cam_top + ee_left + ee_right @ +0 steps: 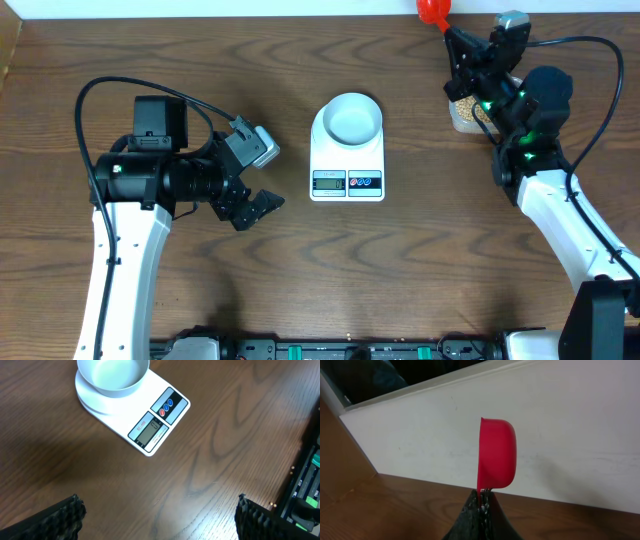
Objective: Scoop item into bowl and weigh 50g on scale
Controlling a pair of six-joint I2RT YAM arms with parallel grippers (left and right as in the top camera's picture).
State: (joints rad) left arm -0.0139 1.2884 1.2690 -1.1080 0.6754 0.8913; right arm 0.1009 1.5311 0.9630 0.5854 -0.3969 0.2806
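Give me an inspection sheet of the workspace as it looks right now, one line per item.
Surface: brown wood-grain table.
Job's things: white scale mid-table, display reading 0; pale bowl sits on it and looks empty; beans at far right, mostly hidden under the right arm; red scoop held up off the table.
Clutter: nothing seen.
End effectors: left end effector open and empty, left of the scale; right end effector shut on the scoop's handle.
Cables: black cable loops over the left arm; second black cable arcs over the right arm.
Surroundings: white wall behind the table; hardware rail at the near edge.
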